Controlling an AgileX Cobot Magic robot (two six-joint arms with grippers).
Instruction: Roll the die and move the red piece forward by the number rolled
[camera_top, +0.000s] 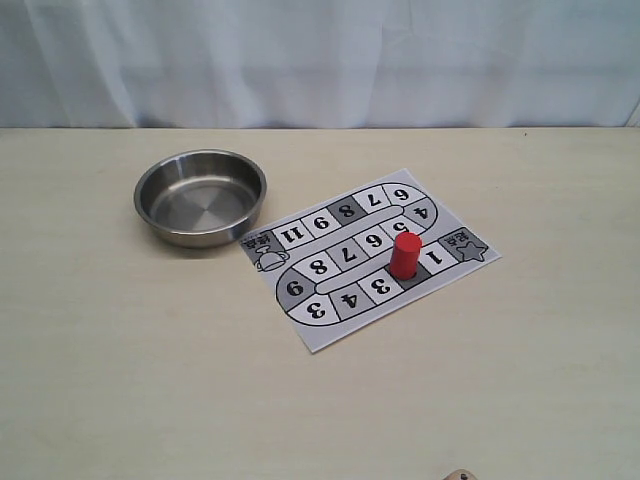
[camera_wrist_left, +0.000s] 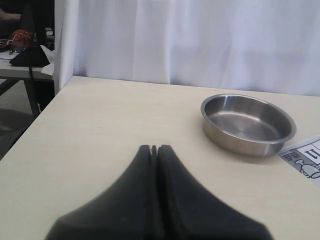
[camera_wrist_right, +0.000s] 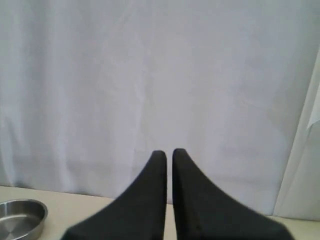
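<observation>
The red piece (camera_top: 405, 255) stands upright on the printed game board (camera_top: 352, 318), on the grey square between the 1 and the 3. The die (camera_top: 460, 475), a pale cube with a dark pip, only just shows at the bottom edge of the exterior view, off the board. Neither gripper appears in the exterior view. My left gripper (camera_wrist_left: 154, 148) is shut with nothing in it, well above bare table, left of the bowl. My right gripper (camera_wrist_right: 169, 152) points at the curtain, its jaws together but for a thin slit, holding nothing.
A shallow steel bowl (camera_top: 200, 197) sits left of the board and looks empty; it also shows as the bowl (camera_wrist_left: 247, 124) and the bowl (camera_wrist_right: 20, 217) in the wrist views. A board corner (camera_wrist_left: 306, 154) lies beside it. A white curtain (camera_top: 320, 60) backs the table.
</observation>
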